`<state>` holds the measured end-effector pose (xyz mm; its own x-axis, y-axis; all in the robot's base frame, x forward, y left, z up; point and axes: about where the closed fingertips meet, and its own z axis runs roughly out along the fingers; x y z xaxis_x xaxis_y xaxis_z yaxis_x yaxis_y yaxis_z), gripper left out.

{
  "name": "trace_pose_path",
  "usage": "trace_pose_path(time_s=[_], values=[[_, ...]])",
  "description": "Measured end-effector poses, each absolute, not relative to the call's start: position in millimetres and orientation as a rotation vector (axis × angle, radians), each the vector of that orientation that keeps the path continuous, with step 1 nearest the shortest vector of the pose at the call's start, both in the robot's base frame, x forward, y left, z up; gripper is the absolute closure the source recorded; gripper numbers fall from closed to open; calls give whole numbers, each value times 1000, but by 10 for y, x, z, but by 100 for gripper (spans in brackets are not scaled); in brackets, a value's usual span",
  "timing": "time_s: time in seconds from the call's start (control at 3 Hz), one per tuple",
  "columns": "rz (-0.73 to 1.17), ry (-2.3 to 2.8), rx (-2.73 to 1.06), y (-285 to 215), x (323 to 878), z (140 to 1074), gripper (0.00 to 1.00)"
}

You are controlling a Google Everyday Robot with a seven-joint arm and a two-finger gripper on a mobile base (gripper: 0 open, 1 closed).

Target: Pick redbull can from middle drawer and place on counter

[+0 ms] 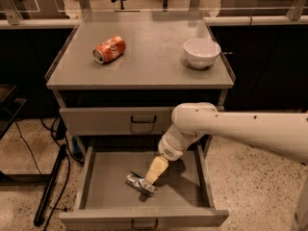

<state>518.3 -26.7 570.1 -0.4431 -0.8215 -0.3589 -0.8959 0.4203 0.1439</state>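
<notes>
Middle drawer (188, 192) pulled well out at the bottom of the cabinet, grey floor open to view, small dark loop handle (144, 223) on its front edge. On that floor, a little toward the front and near the middle: redbull can (138, 182), flat on its side, silver with a dark band, lying at a slant to the drawer front.

Reaching down into the drawer from the right of the view: thick white arm (240, 129), bent at a rounded joint in front of the cabinet. At its end, the cream-coloured tool (153, 173), tilted, tip lowered onto the upper side of the redbull can near the can's right-hand end. Seen as one pale wedge only; cannot tell whether wide, narrow or closed on the can. Can not lifted, resting on the drawer floor.

Above the open drawer, a matching drawer front (96, 121), shut, with its own dark loop handle (143, 120).

On the grey table (149, 61) on top of the cabinet: orange-red soda can (109, 49) on its side toward the view's left, white bowl (201, 52) upright toward the right, well apart from each other.

Beside the cabinet, speckled floor (240, 177) and a dark pole (50, 186) leaning low at the view's left.
</notes>
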Motion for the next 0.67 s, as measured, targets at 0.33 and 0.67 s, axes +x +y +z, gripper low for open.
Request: trace_pose_path(time_s=[0.33,0.67], values=[[492,2477,-1482,-151,5216,5407,0],[532,2500,-1473,-54,5207,5181,0]])
